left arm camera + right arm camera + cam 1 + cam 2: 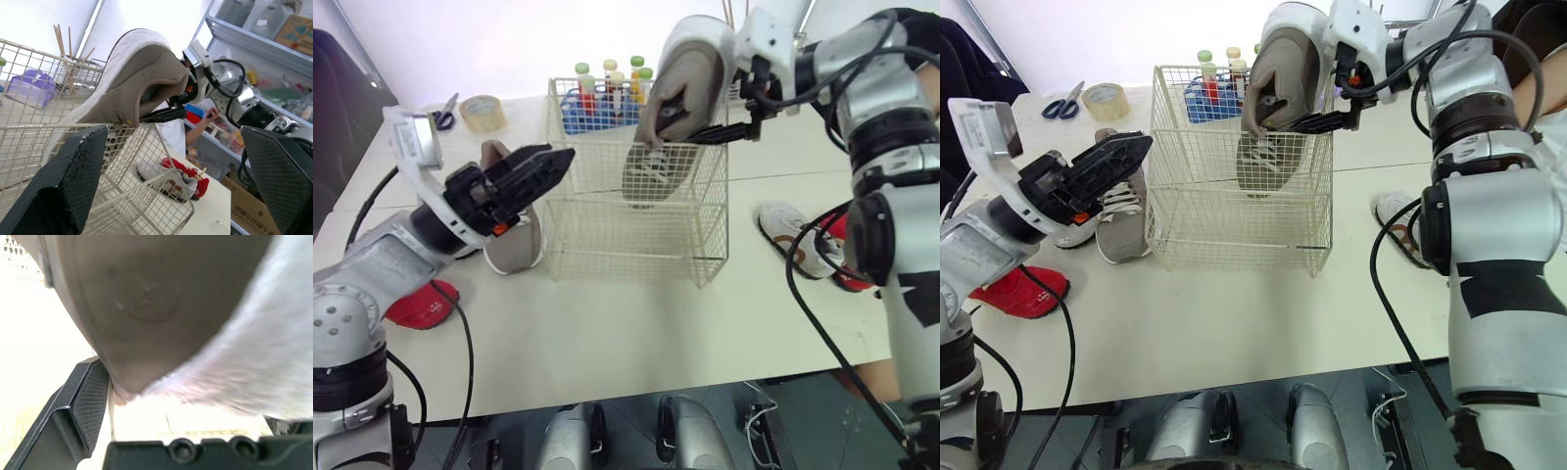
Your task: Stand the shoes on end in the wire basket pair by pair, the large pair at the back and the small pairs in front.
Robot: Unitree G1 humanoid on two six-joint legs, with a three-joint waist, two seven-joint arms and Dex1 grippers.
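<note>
A grey-brown shoe (146, 298) sits very close to the lens. Its smooth, dark side curves down to meet a pale, fuzzy white band (254, 362). The gripper (188, 406) holds it from underneath, and one black finger (90, 401) with a cross-hatched pad touches the shoe's lower edge. A black bar (205, 450) bearing two screws runs across below, against a bright, washed-out background.

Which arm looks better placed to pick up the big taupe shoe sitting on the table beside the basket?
Left. The left end effector is open right by that taupe shoe; the right end effector is shut on the matching shoe at the wire basket.
</note>
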